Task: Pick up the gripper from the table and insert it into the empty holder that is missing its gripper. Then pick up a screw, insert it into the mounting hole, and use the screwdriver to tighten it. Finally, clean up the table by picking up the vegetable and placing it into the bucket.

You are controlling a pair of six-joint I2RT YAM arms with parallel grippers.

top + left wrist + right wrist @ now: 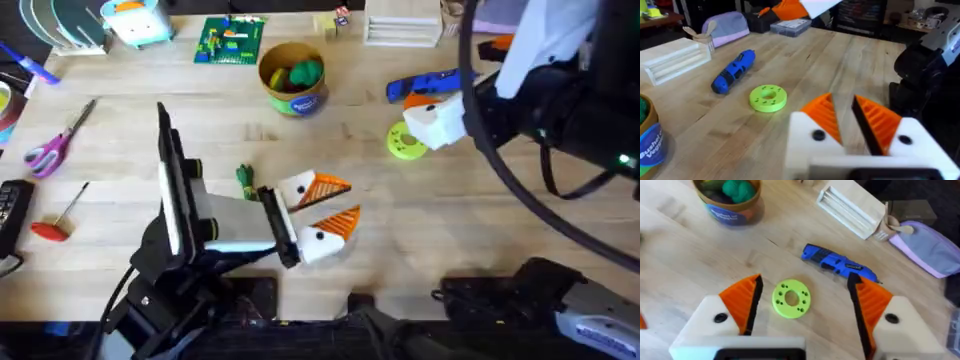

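The left pincer (845, 125) shows its white finger bases and two orange ribbed pads (822, 115) with a narrow gap between them, nothing held there. Beyond it on the wooden bench (850, 65) lies a lime-green round disc (768, 97) with small holes. Just past the disc lies the screwdriver (733, 71), bright blue, flat on its side. A pale wooden rack (672, 60) sits near the screwdriver, and a lilac pouch (725, 27) lies behind it. The bucket (650, 140) shows at the edge, its blue band lettered.
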